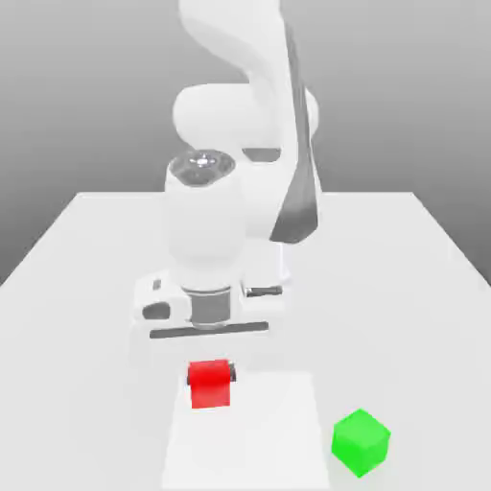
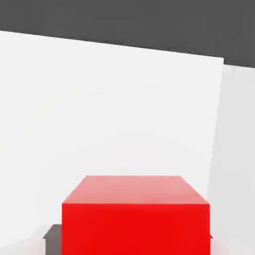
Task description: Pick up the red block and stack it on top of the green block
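One arm, one end effector (image 1: 211, 374), two blocks: one red, one green. The end effector has the red block (image 1: 210, 385) between its two fingertips (image 1: 232, 372), one on each side; in the hand view a dark fingertip sits right against one side of the block, and a sliver of the other pokes out at the opposite side. Reads as a grip on the block, closed to its width.

The red block is by the far edge of the one white square patch (image 1: 247, 441) on the desk (image 1: 403, 316), toward the exterior view's left side of that patch. Whether its underside touches the patch or is slightly above it is hard to call from this angle.

The one green block (image 1: 361, 442) is on the desk just beside the patch, on the exterior view's right, nearer the camera than the red one. It's turned so a corner points at the camera. Nothing is stacked: the two blocks are well apart, the green one's top bare.
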